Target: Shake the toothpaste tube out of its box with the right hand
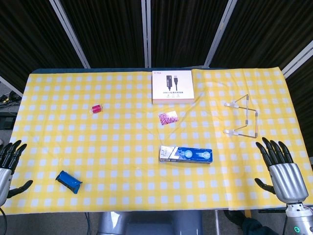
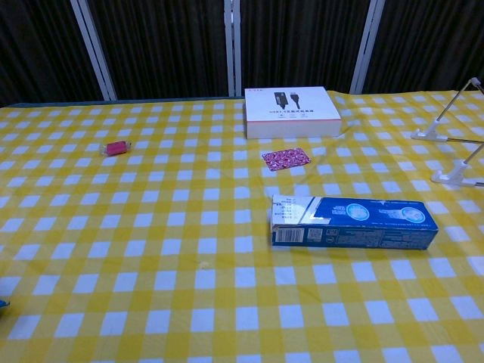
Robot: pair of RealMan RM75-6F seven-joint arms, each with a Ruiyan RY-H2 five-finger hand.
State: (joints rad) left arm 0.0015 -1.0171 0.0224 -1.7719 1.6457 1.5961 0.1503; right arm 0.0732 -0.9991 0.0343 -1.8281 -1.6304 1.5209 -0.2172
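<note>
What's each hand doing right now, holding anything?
Left hand: open, fingers apart, holding nothing.
Right hand: open, fingers spread, holding nothing; toothpaste box lies untouched on the table.

Table under yellow-white checked cloth. Flat on it: blue toothpaste box near front centre; white cable box at far edge; pink packet between them; small pink item left; blue roll front left; wire stand right.

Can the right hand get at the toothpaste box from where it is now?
Probably yes. The right hand is open at the table's near edge, and only bare cloth lies between it and the box; the wire stand sits farther back.
</note>
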